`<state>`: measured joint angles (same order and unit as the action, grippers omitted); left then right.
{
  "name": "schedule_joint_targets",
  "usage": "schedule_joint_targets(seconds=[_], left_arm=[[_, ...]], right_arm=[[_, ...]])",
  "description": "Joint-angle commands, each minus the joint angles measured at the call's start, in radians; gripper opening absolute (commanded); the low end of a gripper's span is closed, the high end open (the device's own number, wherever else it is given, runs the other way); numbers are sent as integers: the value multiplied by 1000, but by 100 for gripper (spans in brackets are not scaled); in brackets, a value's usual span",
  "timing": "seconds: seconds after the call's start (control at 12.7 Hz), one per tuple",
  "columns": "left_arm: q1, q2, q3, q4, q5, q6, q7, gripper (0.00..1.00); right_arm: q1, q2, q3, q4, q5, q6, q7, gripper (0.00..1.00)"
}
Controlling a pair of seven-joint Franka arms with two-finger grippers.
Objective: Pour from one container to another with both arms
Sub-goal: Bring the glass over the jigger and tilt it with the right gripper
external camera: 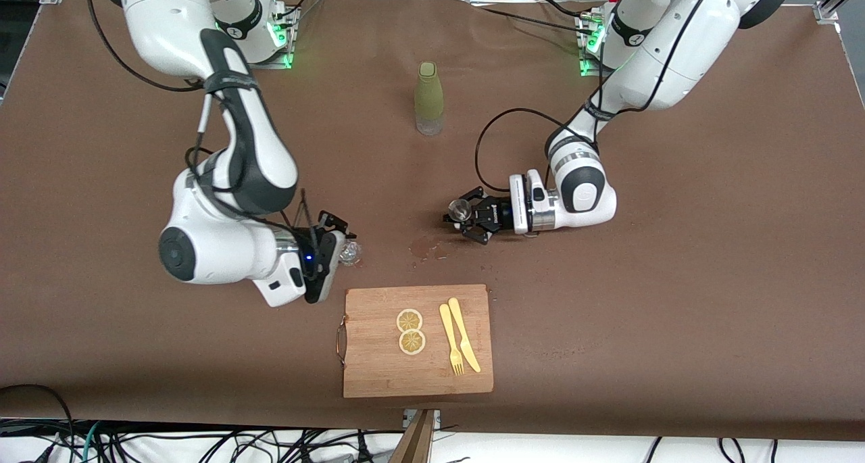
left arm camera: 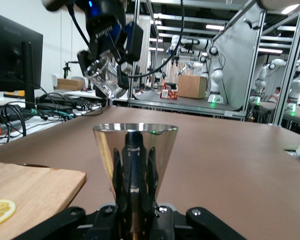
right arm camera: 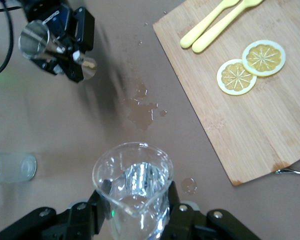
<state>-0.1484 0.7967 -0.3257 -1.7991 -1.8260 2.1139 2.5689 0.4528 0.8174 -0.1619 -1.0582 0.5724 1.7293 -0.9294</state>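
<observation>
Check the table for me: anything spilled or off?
Yes. A wet stain darkens the table between the two grippers, just farther from the front camera than the board, with stray droplets nearby. It looks like spilled liquid.

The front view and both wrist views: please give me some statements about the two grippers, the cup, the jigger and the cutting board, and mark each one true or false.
1. The left gripper is shut on the steel jigger. True.
2. The right gripper holds the green bottle. False: it is shut on the clear glass cup; the bottle stands alone on the table.
3. Two lemon slices lie on the cutting board. True.
4. The cup is directly over the jigger. False: they are apart, with a wet spot on the table between them.
5. The yellow fork and knife lie beside the bottle. False: they are on the board.
</observation>
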Motion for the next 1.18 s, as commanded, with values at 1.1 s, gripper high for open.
schedule_joint_targets(seconds=[1.1], left_arm=[[-146,189,73,256,-90,78,-6,0]], right_arm=[[245,-4,-28,-16,-246,10,250,27]])
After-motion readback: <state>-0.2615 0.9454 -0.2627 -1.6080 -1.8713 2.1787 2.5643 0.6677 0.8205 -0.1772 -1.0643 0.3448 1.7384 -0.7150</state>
